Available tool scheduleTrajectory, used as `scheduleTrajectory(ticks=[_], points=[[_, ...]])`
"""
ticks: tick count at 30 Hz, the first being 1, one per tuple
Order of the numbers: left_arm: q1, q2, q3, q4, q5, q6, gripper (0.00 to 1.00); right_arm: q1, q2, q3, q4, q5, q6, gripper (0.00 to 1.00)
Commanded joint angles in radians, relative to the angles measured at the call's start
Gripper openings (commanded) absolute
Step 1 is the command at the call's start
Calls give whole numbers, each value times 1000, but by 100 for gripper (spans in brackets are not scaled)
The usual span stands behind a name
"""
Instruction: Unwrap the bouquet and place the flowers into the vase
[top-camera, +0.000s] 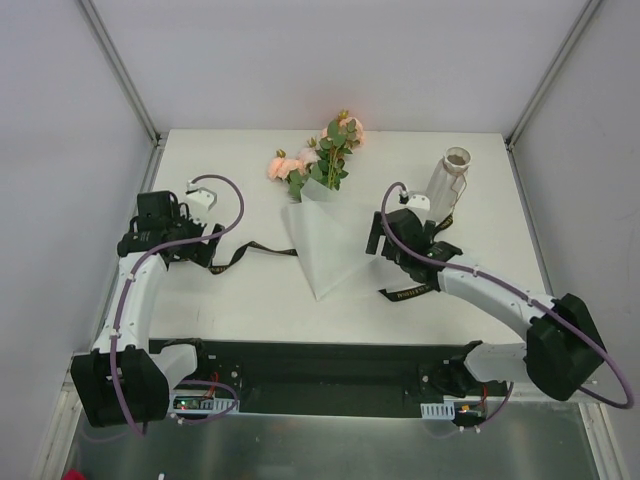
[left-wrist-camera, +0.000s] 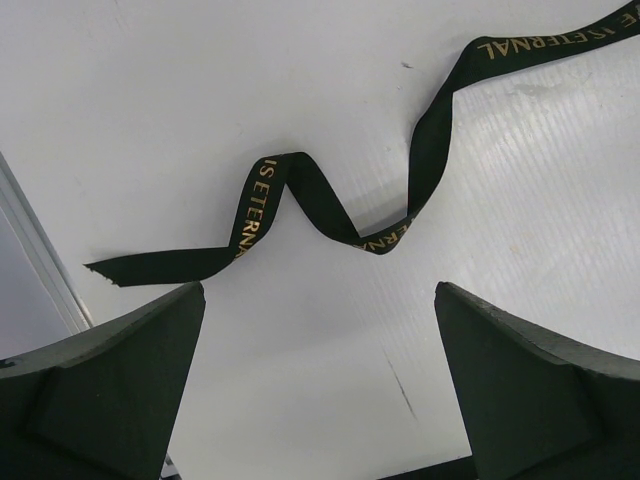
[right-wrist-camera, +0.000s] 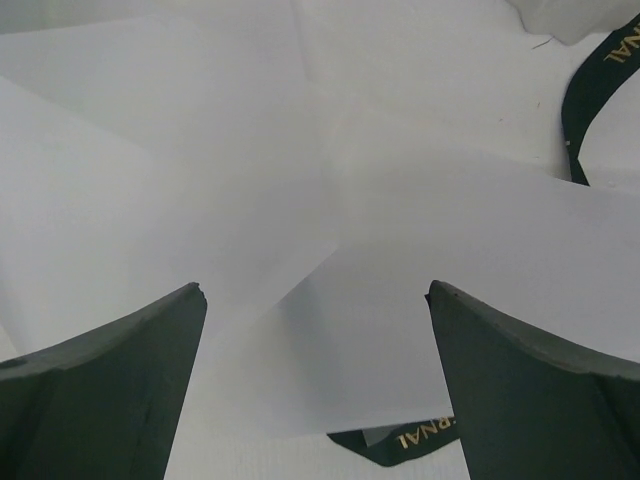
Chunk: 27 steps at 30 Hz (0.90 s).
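Note:
The bouquet lies in the middle of the table, with peach-pink flowers (top-camera: 322, 158) at the far end of a loose white paper cone (top-camera: 322, 245). A dark ribbon (top-camera: 255, 250) with gold lettering trails untied to the cone's left, and another stretch (top-camera: 408, 292) lies to its right. My left gripper (top-camera: 205, 248) is open just over the ribbon's left end (left-wrist-camera: 330, 215), with nothing between its fingers. At the cone's right edge my right gripper (top-camera: 376, 235) is open above the paper (right-wrist-camera: 400, 300) and holds nothing. The whitish vase (top-camera: 446, 182) stands at the back right.
White walls with metal corner posts (top-camera: 120, 70) enclose the table on three sides. The right arm's elbow (top-camera: 560, 345) and a purple cable (top-camera: 215, 185) hang over the near part. Ribbon loops (right-wrist-camera: 592, 90) lie close to the vase's base.

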Motion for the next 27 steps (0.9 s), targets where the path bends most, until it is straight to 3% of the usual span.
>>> scheduleTrajectory(ticks=[1, 7, 13, 19, 23, 27], points=[[-7, -22, -15, -20, 18, 13, 99, -114, 74, -34, 227, -251, 45, 96], [-7, -30, -40, -23, -2, 33, 99, -226, 232, 4, 364, -481, -4, 90], [-7, -33, -53, -21, -13, 39, 99, -243, 293, 53, 380, -514, -70, 79], [-7, -34, -44, -21, -16, 36, 99, -240, 296, 62, 380, -549, -99, 49], [-7, -39, -41, -23, -20, 28, 99, -242, 281, 65, 369, -555, -112, 19], [-7, -51, -23, -21, -31, 7, 99, -224, 254, 84, 355, -566, -127, 8]])
